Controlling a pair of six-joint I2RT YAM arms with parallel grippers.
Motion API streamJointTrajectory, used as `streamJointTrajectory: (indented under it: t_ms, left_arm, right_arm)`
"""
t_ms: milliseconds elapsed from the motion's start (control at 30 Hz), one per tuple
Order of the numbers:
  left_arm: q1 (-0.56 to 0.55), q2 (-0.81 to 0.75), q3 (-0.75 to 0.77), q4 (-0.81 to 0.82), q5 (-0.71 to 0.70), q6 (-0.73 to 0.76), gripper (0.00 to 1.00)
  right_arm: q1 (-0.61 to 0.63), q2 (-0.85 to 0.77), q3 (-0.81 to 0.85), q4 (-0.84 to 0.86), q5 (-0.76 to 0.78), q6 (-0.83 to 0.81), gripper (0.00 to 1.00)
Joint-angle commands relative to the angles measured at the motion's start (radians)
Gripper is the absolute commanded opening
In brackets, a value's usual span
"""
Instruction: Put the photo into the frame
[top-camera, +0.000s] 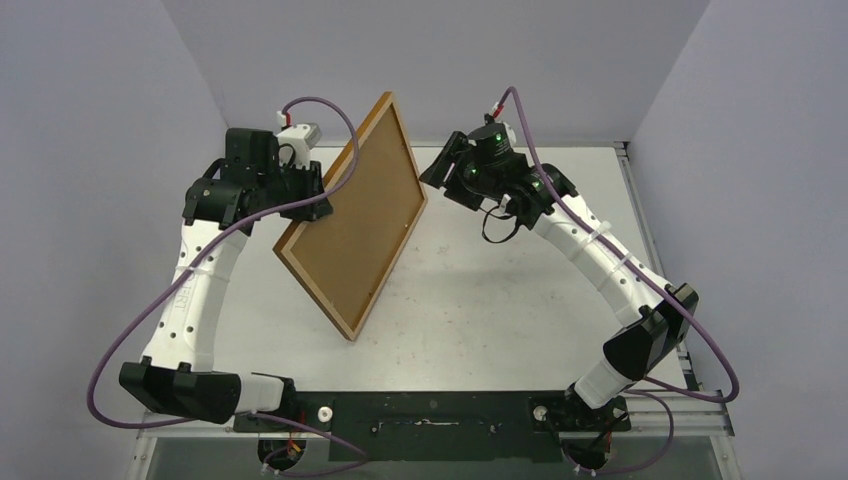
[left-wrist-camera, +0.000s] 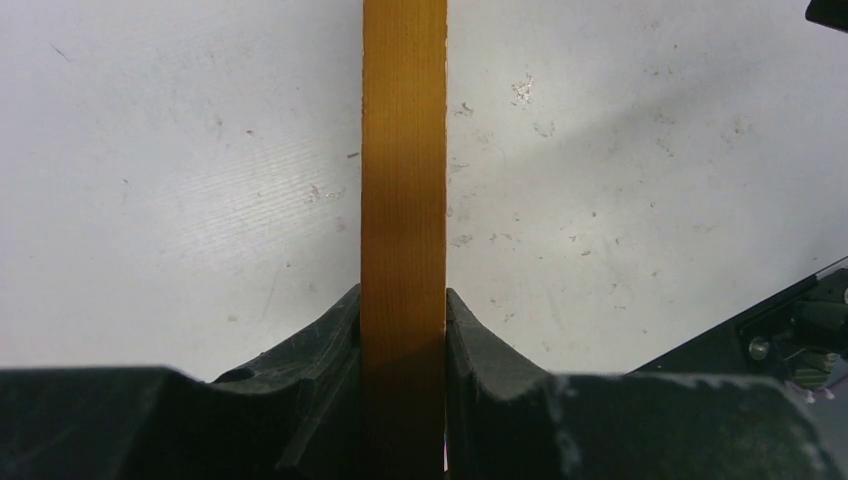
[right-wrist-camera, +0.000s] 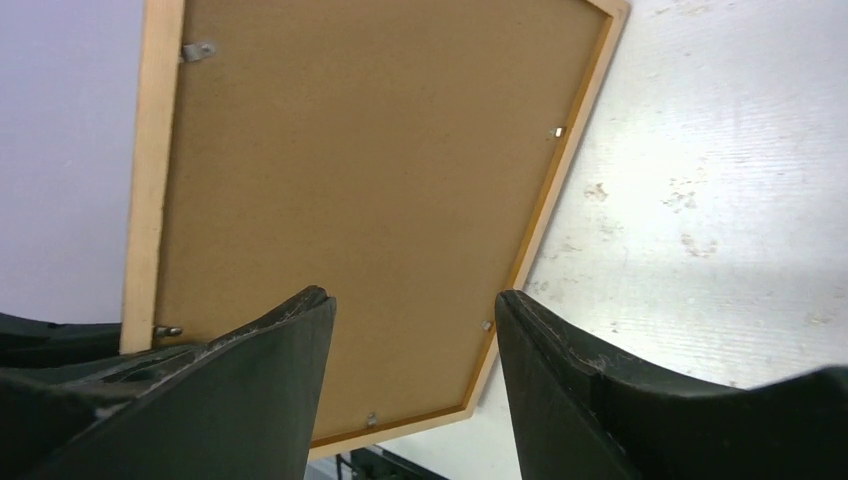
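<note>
Fibreboard, a flat brown backing panel (top-camera: 352, 222), faces up and to the right inside the frame (top-camera: 313, 292), which is tipped steeply off the white table (top-camera: 520, 300) in the left-centre of the scene. One corner of the frame points to the near side and sits low by the table surface; whether it touches I cannot tell. The opposite corner rises toward the far wall.

The left gripper (top-camera: 318, 195) has the frame by its left rail. In the left wrist view the orange-brown wood (left-wrist-camera: 403, 150) runs straight up between the two dark fingers (left-wrist-camera: 320, 360), which press against both of its sides, so the left gripper (left-wrist-camera: 403, 300) is narrowly clamped on the rail, with the scuffed table behind it.

The right gripper (top-camera: 434, 170) is just beside the frame's right edge, on the backing side. In its wrist view the right gripper (right-wrist-camera: 415, 300) has its fingers (right-wrist-camera: 290, 370) spread wide, with nothing between them. The frame lies past them, apart from the tips. That view shows the backing panel (right-wrist-camera: 370, 180) set within the pale wooden rim (right-wrist-camera: 150, 180), and small metal tabs (right-wrist-camera: 197, 48) sit along the inner edge of the rim on several sides.
</note>
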Motion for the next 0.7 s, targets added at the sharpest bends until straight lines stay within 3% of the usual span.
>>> streamJointTrajectory:
  t_ms: [0, 233, 367, 667]
  left_arm:
    - [-0.019, -0.103, -0.009, 0.199, -0.032, 0.076, 0.0]
    - [-0.055, -0.193, -0.144, 0.383, 0.009, 0.17, 0.0]
    - [-0.057, -0.178, -0.172, 0.403, 0.008, 0.238, 0.0]
    - [-0.141, -0.16, -0.18, 0.453, -0.008, 0.377, 0.0]
  right_arm:
    - [-0.011, -0.02, 0.007, 0.114, -0.099, 0.05, 0.61]
    - [-0.011, -0.006, 0.006, 0.251, -0.187, 0.156, 0.69]
    - [-0.008, 0.028, 0.013, 0.309, -0.24, 0.22, 0.71]
    - [0.016, 0.104, 0.125, 0.196, -0.218, 0.24, 0.79]
